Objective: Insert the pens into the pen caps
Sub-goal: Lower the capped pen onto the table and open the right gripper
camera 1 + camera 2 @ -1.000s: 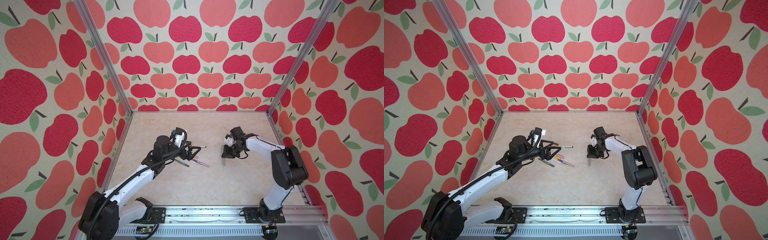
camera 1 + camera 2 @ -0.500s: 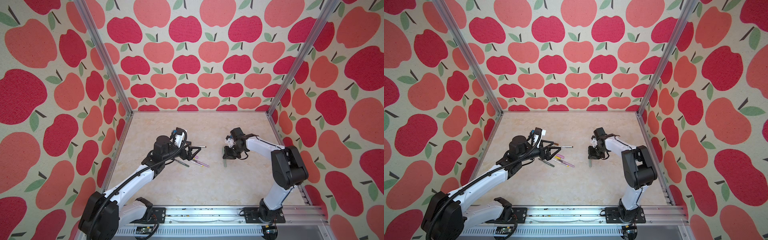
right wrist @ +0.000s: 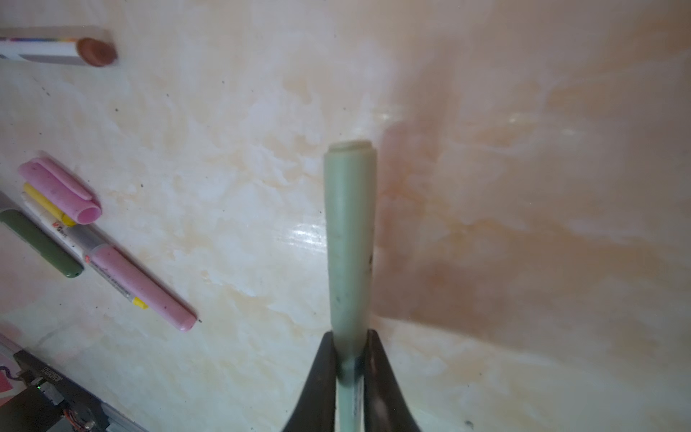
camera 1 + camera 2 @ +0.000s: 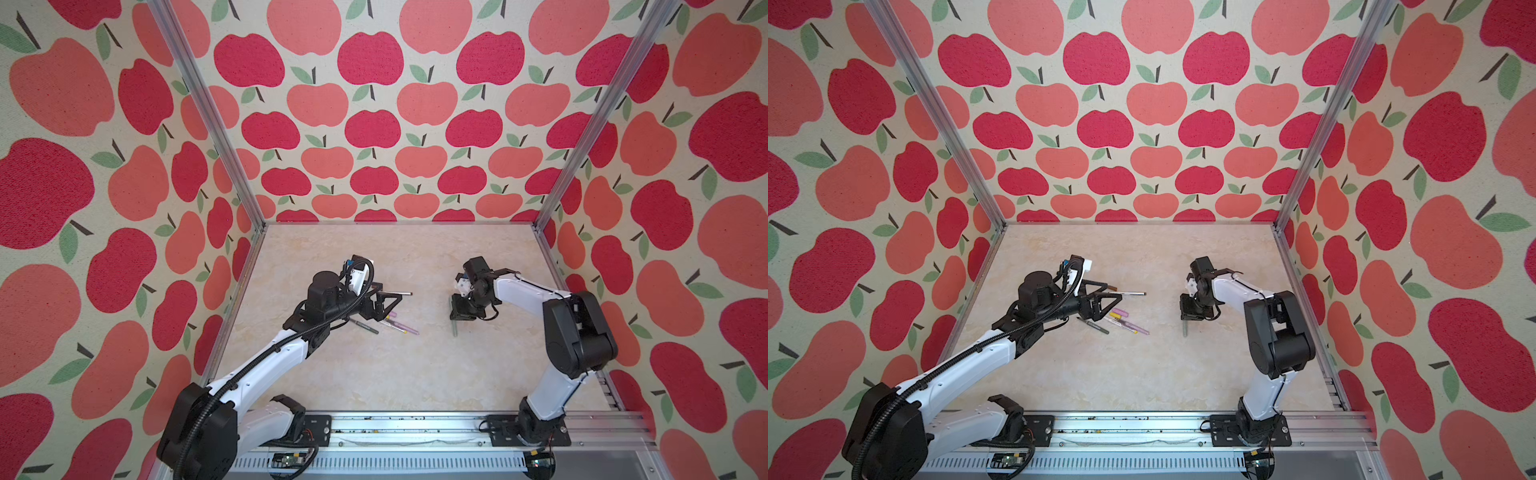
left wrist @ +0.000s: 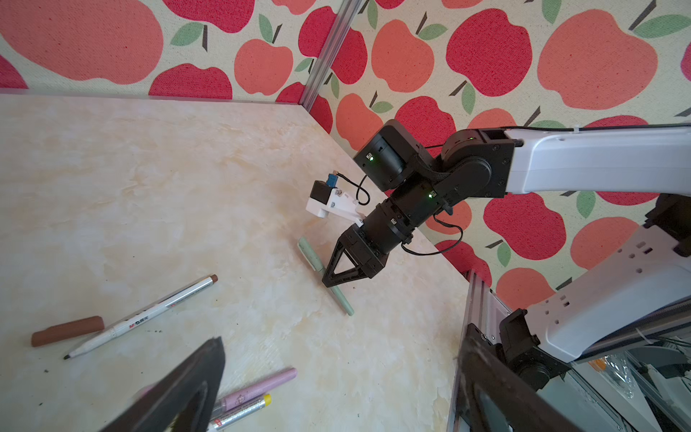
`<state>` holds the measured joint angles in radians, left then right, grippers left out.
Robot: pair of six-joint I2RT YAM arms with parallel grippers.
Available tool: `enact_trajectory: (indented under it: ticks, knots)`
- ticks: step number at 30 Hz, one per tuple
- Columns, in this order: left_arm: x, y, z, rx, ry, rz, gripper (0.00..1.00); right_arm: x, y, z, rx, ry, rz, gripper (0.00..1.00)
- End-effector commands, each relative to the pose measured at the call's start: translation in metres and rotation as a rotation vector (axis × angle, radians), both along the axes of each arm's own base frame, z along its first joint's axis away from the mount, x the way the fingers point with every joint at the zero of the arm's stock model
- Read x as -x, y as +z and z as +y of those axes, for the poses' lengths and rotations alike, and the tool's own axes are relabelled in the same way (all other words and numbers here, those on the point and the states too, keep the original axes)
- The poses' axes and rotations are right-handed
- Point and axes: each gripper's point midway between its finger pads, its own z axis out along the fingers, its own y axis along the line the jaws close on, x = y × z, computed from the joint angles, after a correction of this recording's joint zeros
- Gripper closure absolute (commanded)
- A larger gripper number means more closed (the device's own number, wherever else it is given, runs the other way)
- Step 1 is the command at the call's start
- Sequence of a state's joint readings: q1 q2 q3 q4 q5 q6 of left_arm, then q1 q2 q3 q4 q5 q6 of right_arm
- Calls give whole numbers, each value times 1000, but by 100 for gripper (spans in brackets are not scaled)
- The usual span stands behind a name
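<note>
My right gripper (image 3: 349, 336) is shut on the sage green pen (image 3: 349, 243), whose thicker end sticks out past the fingertips. The pen (image 4: 455, 328) hangs low over the table right of centre, seen also in the left wrist view (image 5: 342, 299). My left gripper (image 5: 340, 336) is open and empty above a cluster of pens. The cluster holds a dark green pen (image 4: 1094, 325), a lilac-pink pen (image 5: 258, 387), a white-and-yellow pen (image 5: 239, 411) and a loose lilac cap (image 3: 60, 190). A white-and-brown pen (image 5: 142, 318) and a brown cap (image 5: 67, 331) lie just behind.
Apple-patterned walls with metal corner posts (image 4: 208, 112) close in the marble-look table (image 4: 374, 374) on three sides. A metal rail (image 4: 415, 428) carrying both arm bases runs along the front edge.
The right gripper has shifted slightly toward the front with the sage green pen, which now points more straight at the front edge. The left arm has not moved.
</note>
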<state>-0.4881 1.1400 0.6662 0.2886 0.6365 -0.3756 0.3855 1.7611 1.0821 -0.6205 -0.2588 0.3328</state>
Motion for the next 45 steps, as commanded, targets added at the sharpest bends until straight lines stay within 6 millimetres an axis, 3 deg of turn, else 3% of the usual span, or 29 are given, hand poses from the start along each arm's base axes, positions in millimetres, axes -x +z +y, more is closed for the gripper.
enact_trajectory:
  ticks: [1,32,45]
  knots:
    - [-3,6,-1,17,-4,-25,1,7,-11,-9,37,10,34,86]
    - [-3,7,0,18,1,-26,1,3,-20,-17,75,-12,45,71]
    - [-5,7,-1,22,-1,-20,1,-18,-13,-18,103,-21,-16,58]
